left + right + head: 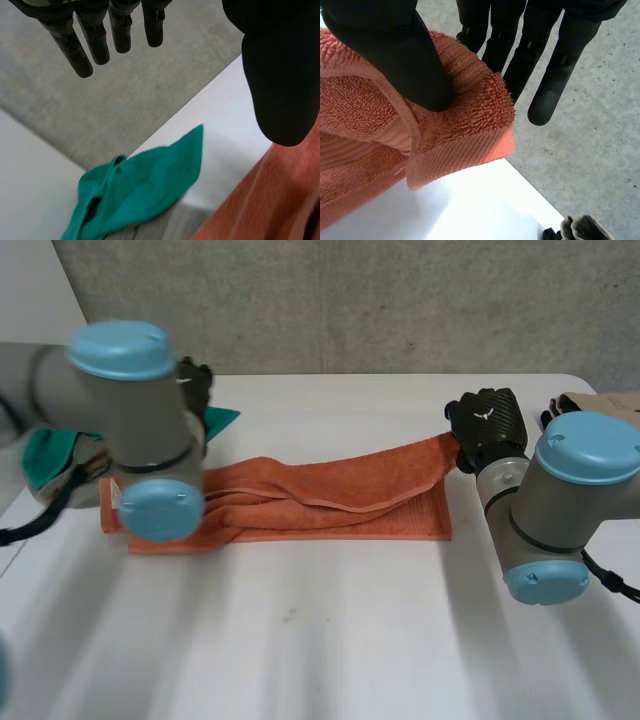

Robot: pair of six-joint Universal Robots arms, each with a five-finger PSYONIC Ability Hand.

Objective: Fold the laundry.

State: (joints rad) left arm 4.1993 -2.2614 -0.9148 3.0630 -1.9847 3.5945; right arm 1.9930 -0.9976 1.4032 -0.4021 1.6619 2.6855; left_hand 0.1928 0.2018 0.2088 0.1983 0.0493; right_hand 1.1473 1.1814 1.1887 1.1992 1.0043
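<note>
Towel [330, 505], orange, lies folded lengthwise across the middle of the white worktop [330, 640]. Its right far corner is raised off the surface, pinched in the right robot hand [487, 425]; in the right wrist view the thumb [395, 45] presses on top of that corner [465, 140] with the fingers [555, 85] straight behind it. The towel's left end runs under the left arm [150, 440]. Left robot hand [280, 65] hangs above that end with its fingers [95, 35] straight and spread from the thumb, holding nothing. Green cloth [140, 190] lies crumpled at the worktop's far left edge.
</note>
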